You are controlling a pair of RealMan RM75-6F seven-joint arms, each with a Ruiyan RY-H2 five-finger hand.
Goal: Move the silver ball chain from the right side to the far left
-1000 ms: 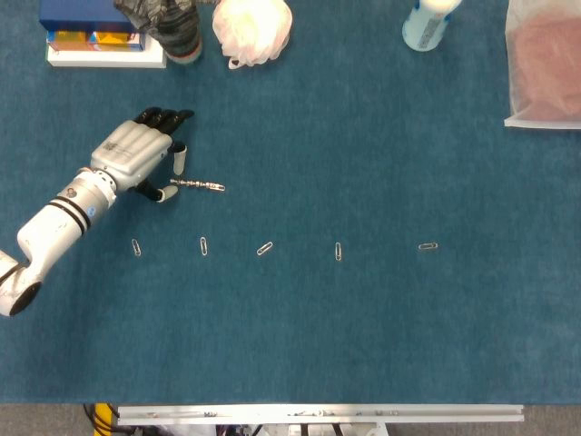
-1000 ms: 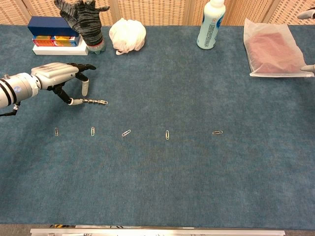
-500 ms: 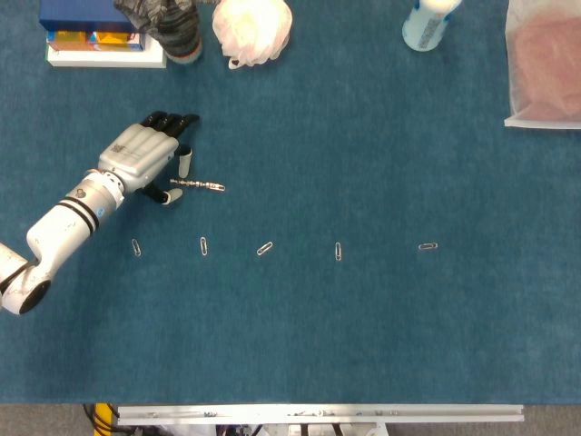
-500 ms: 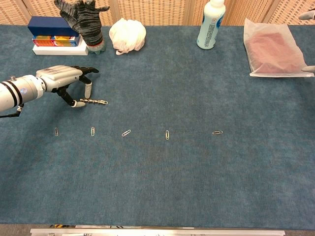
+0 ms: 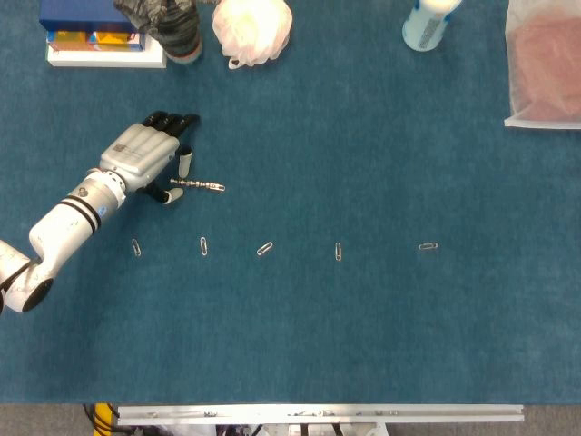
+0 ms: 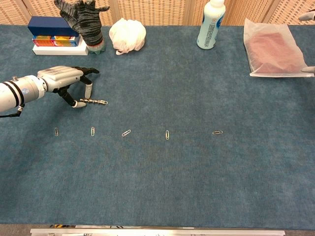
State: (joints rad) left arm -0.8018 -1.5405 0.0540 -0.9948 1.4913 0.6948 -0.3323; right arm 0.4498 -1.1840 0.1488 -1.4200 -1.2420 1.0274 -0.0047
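Lying flat on the blue table (image 5: 363,327), the silver ball chain (image 5: 198,185) is stretched out in a short straight line on the left part of the cloth. It sits a little above the row of paper clips (image 5: 264,248), over the second clip from the left.

The left hand (image 5: 145,159) is right beside the chain's left end. Its thumb and one finger reach down on either side of that end, with a small gap between them. They look very close to the chain, maybe just touching it, but I cannot tell if they are pinching it. The other fingers are curled forward and hold nothing. In the chest view the left hand (image 6: 66,78) shows the same thing: fingertips down by the chain's end, and the silver ball chain (image 6: 93,102) flat on the table.

The right hand is only a tiny sliver at the far right edge of the chest view, so I cannot tell how its fingers are.

The chain is already far over on the left, so most of the job looks done. What seems left is small: maybe one more nudge to the left, or just letting go and lifting the hand away.
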